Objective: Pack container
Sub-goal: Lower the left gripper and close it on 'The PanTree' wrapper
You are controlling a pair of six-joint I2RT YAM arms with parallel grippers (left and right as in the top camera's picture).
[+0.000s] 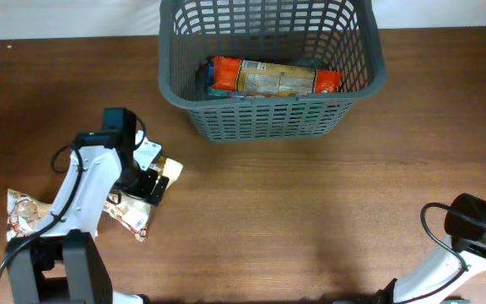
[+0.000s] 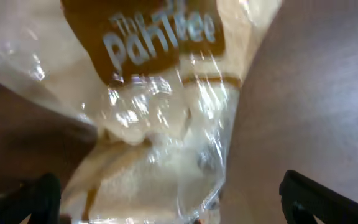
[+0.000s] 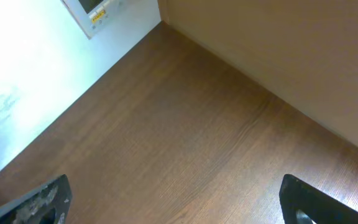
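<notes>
The container [image 1: 268,120], a dark grey lattice basket, stands at the back centre with an orange and yellow packet [image 1: 277,78] lying inside it. My left gripper [image 2: 182,208] is open wide, low over a clear packet with a brown label [image 2: 160,93]; its fingers [image 2: 39,199] straddle the packet's near end without closing on it. From overhead, that packet [image 1: 169,169] sticks out beside the left arm [image 1: 99,169] at the table's left. My right gripper [image 3: 179,205] is open over bare wood with nothing between its fingers.
A further printed packet [image 1: 22,211] lies at the left edge, and another [image 1: 132,221] shows just under the left arm. The right arm [image 1: 471,224] is at the front right corner. A white wall [image 3: 36,68] borders the table at the back.
</notes>
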